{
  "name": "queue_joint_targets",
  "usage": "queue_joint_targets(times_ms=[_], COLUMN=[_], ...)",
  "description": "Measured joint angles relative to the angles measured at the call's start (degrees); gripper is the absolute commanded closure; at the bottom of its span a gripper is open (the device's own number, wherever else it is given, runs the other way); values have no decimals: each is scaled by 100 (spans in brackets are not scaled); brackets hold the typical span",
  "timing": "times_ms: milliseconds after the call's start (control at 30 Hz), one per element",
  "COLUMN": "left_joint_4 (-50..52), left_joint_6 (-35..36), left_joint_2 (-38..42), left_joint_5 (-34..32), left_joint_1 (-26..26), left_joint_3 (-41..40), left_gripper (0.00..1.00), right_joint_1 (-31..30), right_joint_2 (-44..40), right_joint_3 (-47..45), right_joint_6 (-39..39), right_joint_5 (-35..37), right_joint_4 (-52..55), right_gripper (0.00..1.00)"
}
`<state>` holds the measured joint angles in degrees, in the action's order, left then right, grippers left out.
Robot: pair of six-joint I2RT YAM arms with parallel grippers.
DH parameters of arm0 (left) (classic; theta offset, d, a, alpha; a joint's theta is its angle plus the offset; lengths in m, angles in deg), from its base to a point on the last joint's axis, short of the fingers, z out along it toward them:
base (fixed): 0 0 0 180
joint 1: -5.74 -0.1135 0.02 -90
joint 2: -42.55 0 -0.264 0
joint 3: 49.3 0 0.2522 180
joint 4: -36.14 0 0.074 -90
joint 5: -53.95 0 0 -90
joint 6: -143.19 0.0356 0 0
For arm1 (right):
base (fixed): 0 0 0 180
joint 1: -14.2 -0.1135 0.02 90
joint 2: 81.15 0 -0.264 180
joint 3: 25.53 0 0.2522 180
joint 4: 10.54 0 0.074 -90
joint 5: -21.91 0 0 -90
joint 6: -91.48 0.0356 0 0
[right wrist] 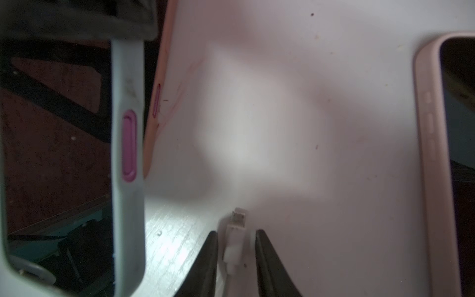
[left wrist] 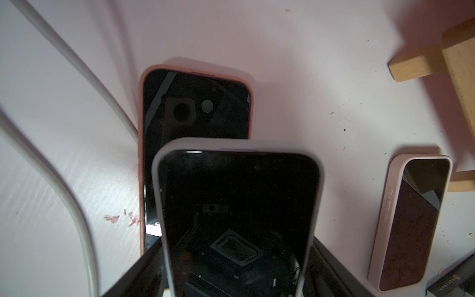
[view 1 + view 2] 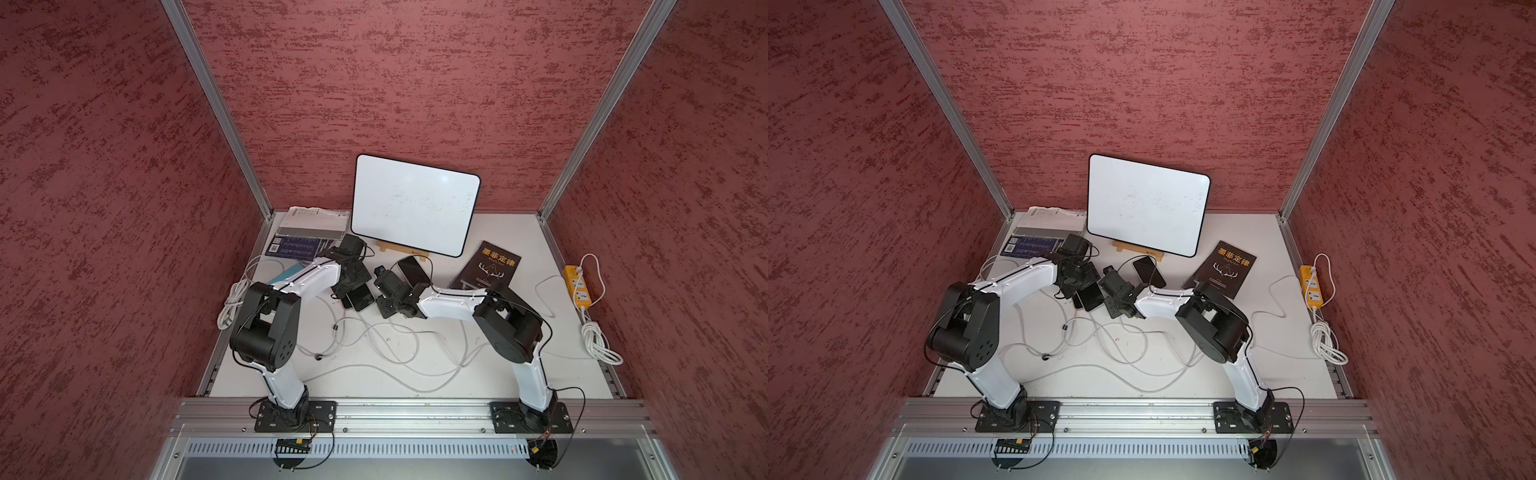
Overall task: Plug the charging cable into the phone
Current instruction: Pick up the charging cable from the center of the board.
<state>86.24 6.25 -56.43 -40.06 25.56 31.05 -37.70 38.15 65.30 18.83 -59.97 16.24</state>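
My left gripper [image 2: 236, 270] is shut on a dark-screened phone [image 2: 236, 205] in a grey-white case and holds it tilted above the table; in both top views the phone [image 3: 359, 297] [image 3: 1090, 297] sits mid-table. In the right wrist view the phone's side shows a pink button [image 1: 128, 144]. The charging cable's white plug [image 1: 237, 231] lies on the table between my right gripper's [image 1: 236, 237] black fingers [image 1: 212, 246]. They stand close on either side, with a narrow gap on each. The right gripper [image 3: 382, 309] is just right of the held phone.
An orange-cased phone [image 2: 195, 102] lies under the held one. A pink-cased phone [image 2: 411, 221] lies nearby [image 3: 411, 270]. Behind stand a whiteboard [image 3: 415, 203] on a wooden stand [image 2: 457, 64], a dark book [image 3: 490, 266] and stacked books [image 3: 307, 232]. Loose white cables [image 3: 395, 345] cross the front. A yellow power strip [image 3: 577, 291] lies right.
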Motion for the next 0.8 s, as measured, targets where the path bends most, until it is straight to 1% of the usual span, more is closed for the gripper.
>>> queue_joint_targets(times_ms=[267,300,333,533,667,800], left_joint_4=[0,0,0,-2,-15,-31], left_joint_6=[0,0,0,0,2,0], left_joint_2=[0,0,0,0,0,0], left_joint_5=[13,15,24,55,63,83], left_joint_1=[0,0,0,0,0,0], left_joint_3=[0,0,0,0,0,0], left_gripper=[100,100,100,100,100,100], right_joint_1=[-13,-13,-13,-15,-26,-55], right_joint_2=[0,0,0,-74,-549,-1606], right_joint_3=[0,0,0,-149,-879,-2245], right_joint_6=[46,46,57,63,-55,-326], right_joint_5=[50,52,55,98,28,-254], right_joint_4=[37,37,37,-111,-542,-1537], right_gripper=[89,93,99,100,100,100])
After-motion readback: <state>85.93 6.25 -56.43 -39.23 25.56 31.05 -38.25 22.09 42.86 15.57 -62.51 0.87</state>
